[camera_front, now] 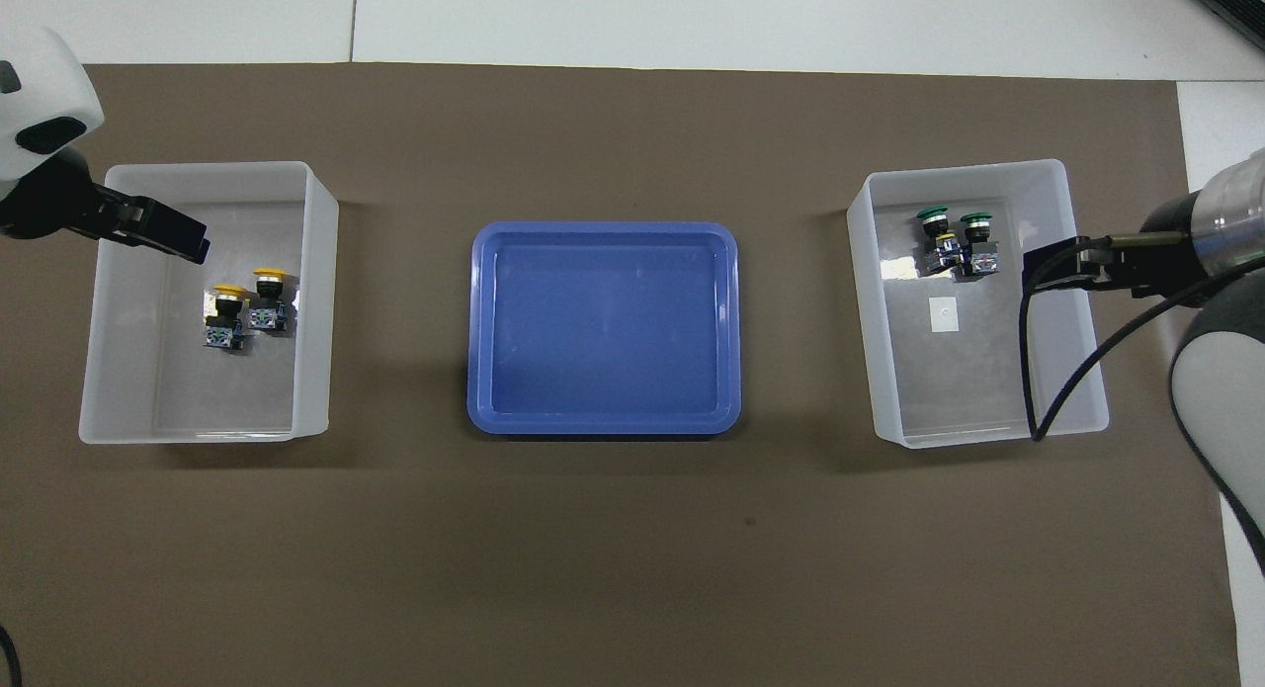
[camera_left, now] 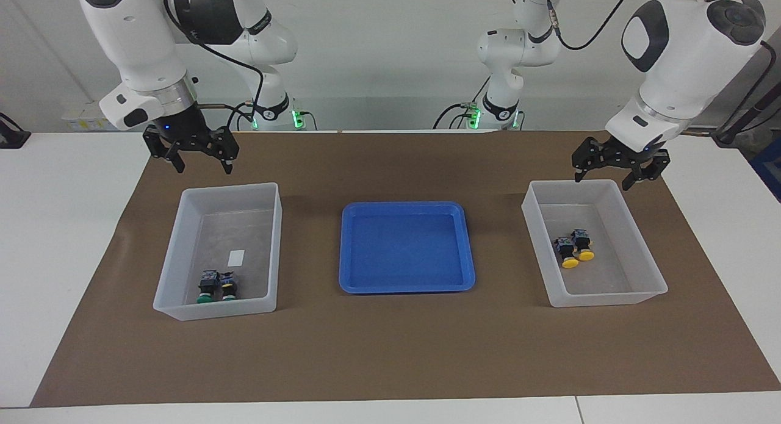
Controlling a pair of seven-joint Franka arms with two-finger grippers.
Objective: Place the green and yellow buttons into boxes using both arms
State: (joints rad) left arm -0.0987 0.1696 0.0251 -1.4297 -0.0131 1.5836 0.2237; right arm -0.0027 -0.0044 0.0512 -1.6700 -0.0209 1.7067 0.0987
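Note:
Two yellow buttons (camera_left: 574, 248) (camera_front: 247, 303) lie side by side in the translucent box (camera_left: 604, 296) (camera_front: 314, 301) toward the left arm's end. Two green buttons (camera_left: 216, 286) (camera_front: 955, 238) lie side by side in the other box (camera_left: 213, 311) (camera_front: 872, 301) toward the right arm's end, beside its white label (camera_left: 235, 257). My left gripper (camera_left: 603, 179) (camera_front: 188, 242) is open and empty, up over the yellow buttons' box. My right gripper (camera_left: 204, 166) (camera_front: 1048, 269) is open and empty, up over the green buttons' box.
A shallow blue tray (camera_left: 406, 247) (camera_front: 603, 326) lies between the two boxes and holds nothing. All stand on a brown mat (camera_left: 390, 351) on the white table.

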